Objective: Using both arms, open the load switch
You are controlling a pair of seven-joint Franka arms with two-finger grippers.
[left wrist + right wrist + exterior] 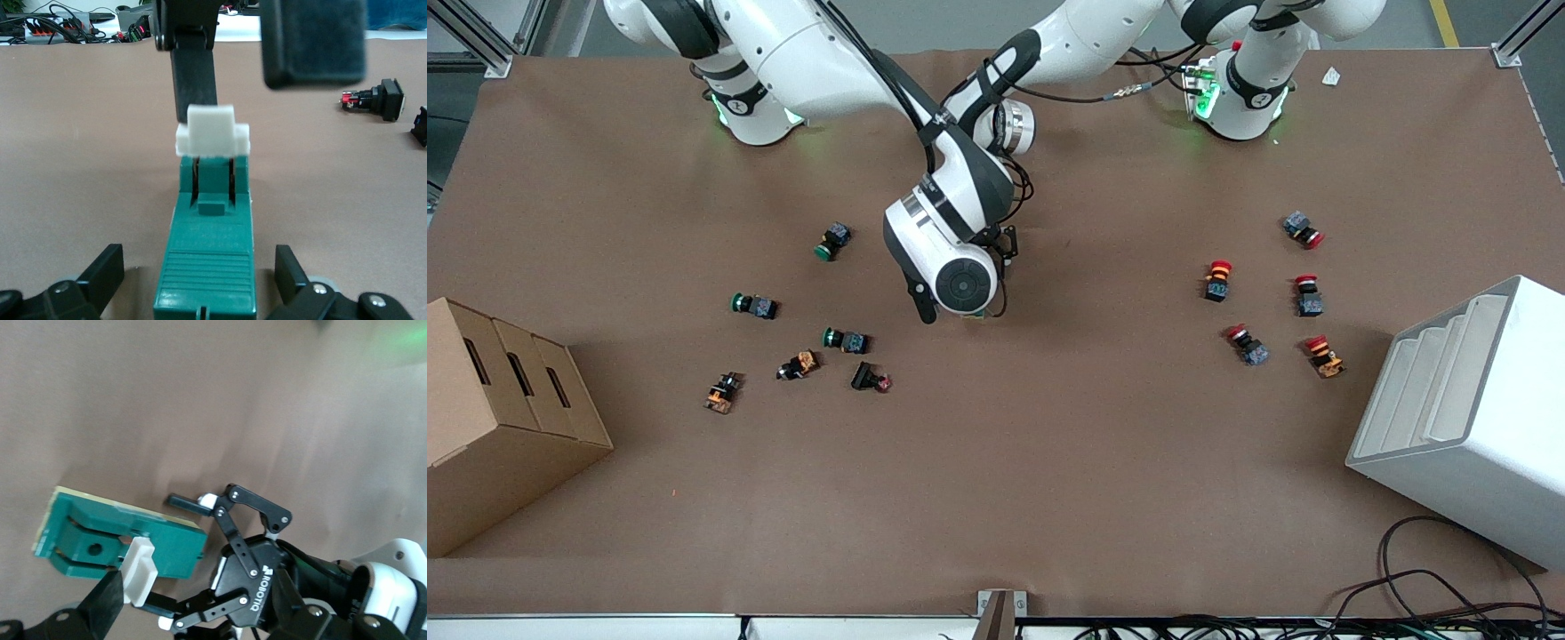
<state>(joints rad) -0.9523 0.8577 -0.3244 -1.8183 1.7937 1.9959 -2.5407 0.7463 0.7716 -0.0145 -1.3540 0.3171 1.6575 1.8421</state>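
The load switch (pixel 208 253) is a dark green block lying flat near the table's middle, with its white toggle lever (pixel 212 130) standing up. My left gripper (pixel 199 277) is open and straddles the block's end, a gap showing at each finger. The right wrist view shows the load switch (pixel 120 537), with my left gripper (pixel 170 552) reaching around it. My right gripper (pixel 253 73) is open over the lever, one of its fingers (pixel 193 73) close beside the lever and the other apart from it. In the front view the right arm's wrist (pixel 960 284) hides both grippers and nearly the whole switch.
Green-capped push buttons (pixel 834 240) and black ones (pixel 870 378) lie toward the right arm's end. Red-capped push buttons (pixel 1218 278) lie toward the left arm's end. A cardboard box (pixel 498 418) and a white bin (pixel 1467 427) stand at the table's two ends.
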